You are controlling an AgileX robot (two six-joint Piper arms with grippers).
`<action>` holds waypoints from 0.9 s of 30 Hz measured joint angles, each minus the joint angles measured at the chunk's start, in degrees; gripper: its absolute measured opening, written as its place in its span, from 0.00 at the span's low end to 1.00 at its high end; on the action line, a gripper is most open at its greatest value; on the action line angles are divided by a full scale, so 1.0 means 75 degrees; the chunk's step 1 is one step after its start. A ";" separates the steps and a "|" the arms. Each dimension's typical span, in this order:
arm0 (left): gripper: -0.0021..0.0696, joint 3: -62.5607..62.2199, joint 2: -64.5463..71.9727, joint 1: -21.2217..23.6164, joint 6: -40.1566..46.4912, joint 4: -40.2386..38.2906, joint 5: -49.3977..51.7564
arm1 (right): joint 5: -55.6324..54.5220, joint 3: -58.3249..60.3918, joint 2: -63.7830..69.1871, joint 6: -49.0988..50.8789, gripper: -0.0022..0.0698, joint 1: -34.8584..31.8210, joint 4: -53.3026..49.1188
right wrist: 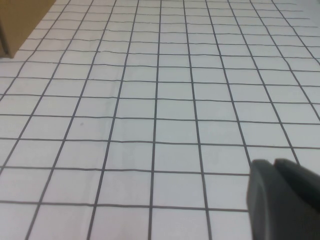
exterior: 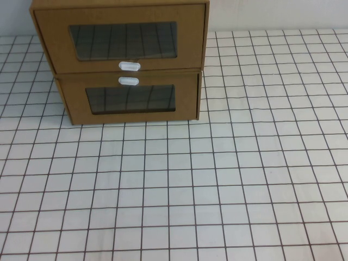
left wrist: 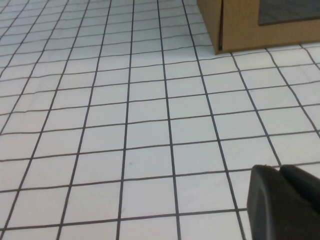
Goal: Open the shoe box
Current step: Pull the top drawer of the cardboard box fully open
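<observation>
Shown whole from above only: brown cardboard shoe box [exterior: 187, 49], two stacked drawers, dark windows, white handles [exterior: 129, 66], both closed. Shown by wrist cameras only: left pincer [left wrist: 280, 171] and right pincer [right wrist: 274, 164], fingers together, nothing clamped, low over checked cloth [exterior: 228, 179]. Box well ahead of left pincer, ahead-left of right.

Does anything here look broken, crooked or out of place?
Nothing stands out. The upper shoe box and lower shoe box sit closed, undamaged; left gripper and right gripper hang over the checked cloth nearby.
</observation>
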 joint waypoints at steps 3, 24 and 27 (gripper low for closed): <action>0.03 0.0000 0.0000 0.0000 -0.0148 -0.0363 -0.0209 | 0.0000 0.0000 0.0000 0.0000 0.01 0.0000 0.0000; 0.03 -0.0061 0.0000 0.0000 -0.1298 -0.4019 -0.1934 | 0.0000 0.0000 0.0000 0.0000 0.01 0.0000 0.0000; 0.03 -0.0752 0.0445 0.0000 -0.1105 -0.3907 -0.1343 | 0.0000 0.0000 0.0000 0.0000 0.01 0.0000 0.0000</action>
